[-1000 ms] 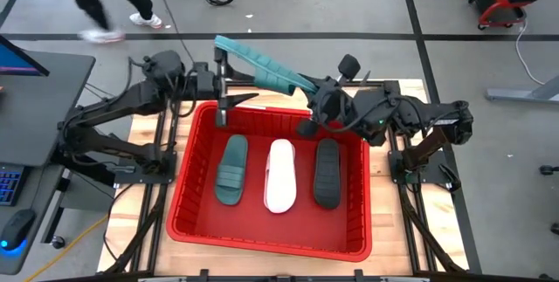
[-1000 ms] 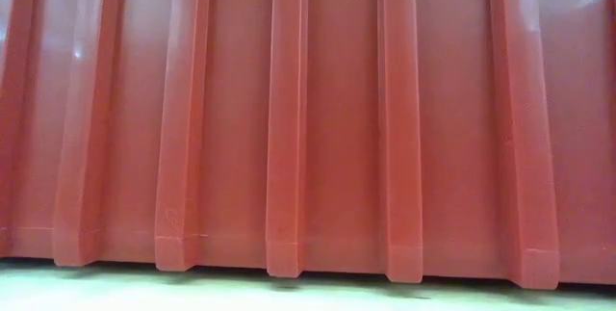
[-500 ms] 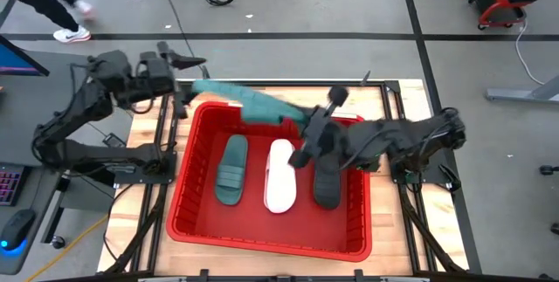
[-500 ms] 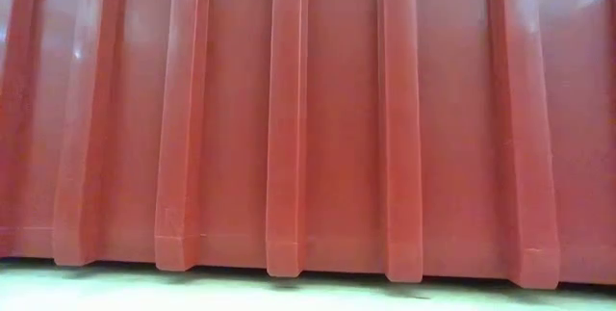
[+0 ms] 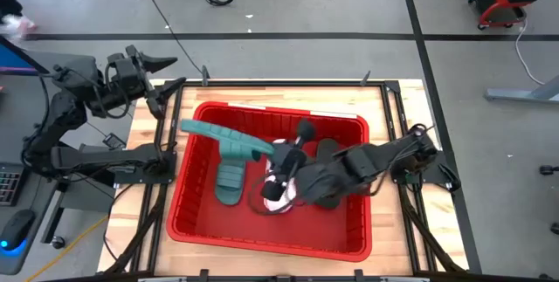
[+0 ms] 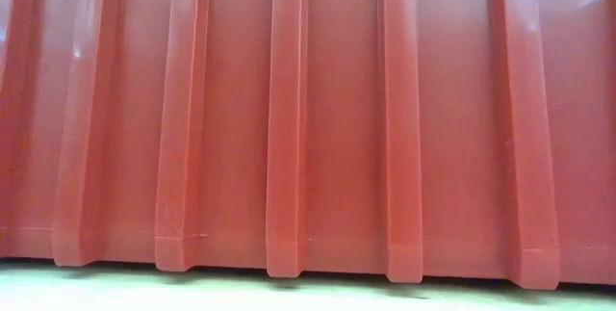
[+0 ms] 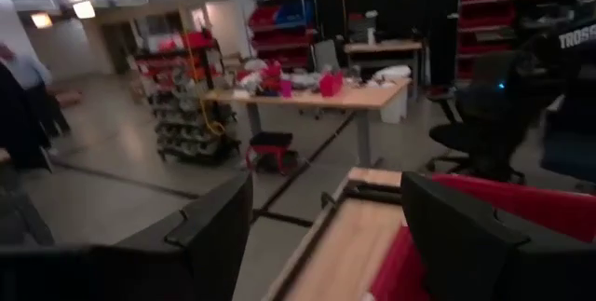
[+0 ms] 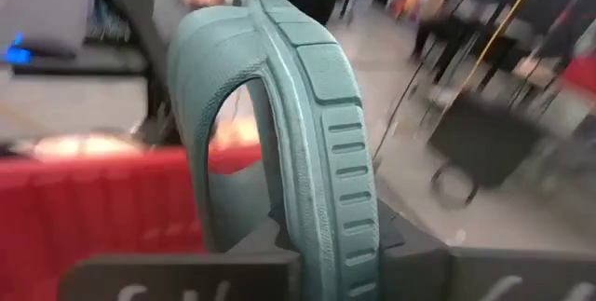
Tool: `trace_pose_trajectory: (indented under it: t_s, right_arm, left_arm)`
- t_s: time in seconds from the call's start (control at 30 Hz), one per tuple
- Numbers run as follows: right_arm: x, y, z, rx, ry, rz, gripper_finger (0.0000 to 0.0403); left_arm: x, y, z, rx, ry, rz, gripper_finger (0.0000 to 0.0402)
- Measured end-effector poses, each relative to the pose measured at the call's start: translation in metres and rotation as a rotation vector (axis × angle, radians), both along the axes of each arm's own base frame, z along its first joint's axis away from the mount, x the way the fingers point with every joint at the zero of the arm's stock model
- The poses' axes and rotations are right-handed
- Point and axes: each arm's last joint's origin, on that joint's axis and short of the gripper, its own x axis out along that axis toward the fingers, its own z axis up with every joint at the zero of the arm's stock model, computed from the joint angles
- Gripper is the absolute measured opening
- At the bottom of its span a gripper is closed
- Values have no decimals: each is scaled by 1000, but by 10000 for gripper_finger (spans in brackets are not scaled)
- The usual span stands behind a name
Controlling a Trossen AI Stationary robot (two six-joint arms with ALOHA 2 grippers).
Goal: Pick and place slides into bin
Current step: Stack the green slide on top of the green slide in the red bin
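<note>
Over bin (image 5: 354, 234), right pincer (image 5: 278, 180) clamping teal slide (image 5: 223, 139)

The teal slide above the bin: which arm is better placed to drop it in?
The right. Its gripper holds the teal slide over the bin, beside the teal slide lying inside. The left gripper, jaws open, is outside the bin.

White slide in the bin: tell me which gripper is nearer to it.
Right. The right gripper, holding a teal slide, hangs right over the white slide in the bin. The left gripper is off beyond the bin's far-left corner.
</note>
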Motion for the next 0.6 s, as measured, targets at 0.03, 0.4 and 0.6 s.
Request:
trace_pose_trajectory:
  t_s: [0.03,0.4,0.6]
  right_arm:
    - [4,2,-10,34,25,6,38]
    - [41,14,-104,120,301,-67,38]
    - [41,-8,-122,96,478,-117,38]
  left_arm:
    - [-2,-1,-2,-16,8,-1,275]
    - [-5,-5,-22,-243,125,-88,270]
    - [-3,-9,-24,-318,133,-223,270]
